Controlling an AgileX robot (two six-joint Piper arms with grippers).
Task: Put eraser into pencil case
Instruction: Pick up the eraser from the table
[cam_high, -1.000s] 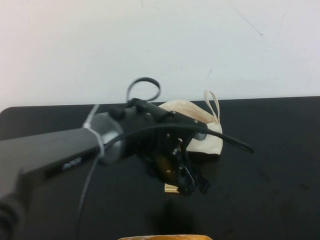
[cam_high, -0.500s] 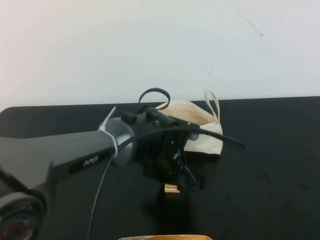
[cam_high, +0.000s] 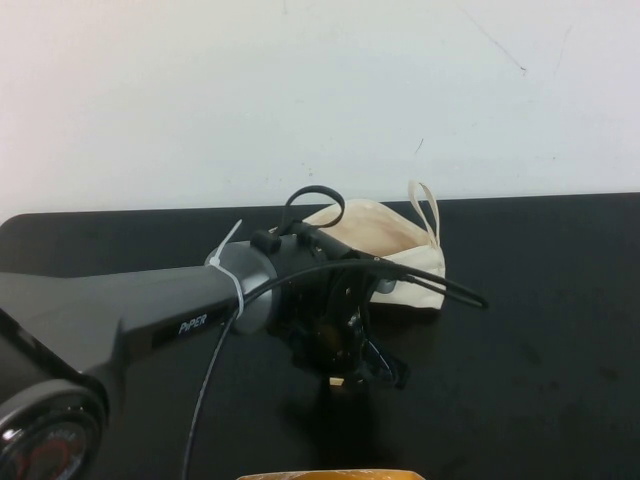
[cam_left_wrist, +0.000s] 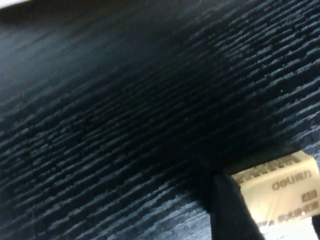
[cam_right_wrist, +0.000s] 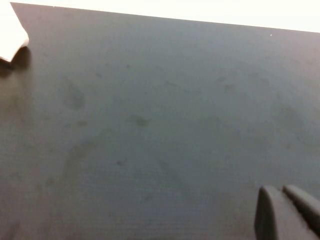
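Note:
The cream-white pencil case (cam_high: 392, 232) lies at the back middle of the black table (cam_high: 540, 300), with its loop strap (cam_high: 428, 208) sticking up. The tan-yellow eraser (cam_high: 338, 381) lies flat on the table in front of it, mostly hidden under my left gripper (cam_high: 350, 368). In the left wrist view the eraser (cam_left_wrist: 280, 185) shows dark print, with my left gripper (cam_left_wrist: 272, 220) lowered over it, a dark finger (cam_left_wrist: 231, 212) on each side, jaws closed on it. My right gripper (cam_right_wrist: 287, 212) is shut and empty above bare table.
A white wall rises behind the table's back edge. A yellow-orange edge (cam_high: 330, 474) shows at the front middle. The left arm's cables (cam_high: 440, 285) hang over the pencil case. A pale corner (cam_right_wrist: 12, 37) of the pencil case shows in the right wrist view.
My left arm has moved forward and down, bringing the gripper lower over the eraser, which is now mostly covered. The eraser and the pencil case have not moved.

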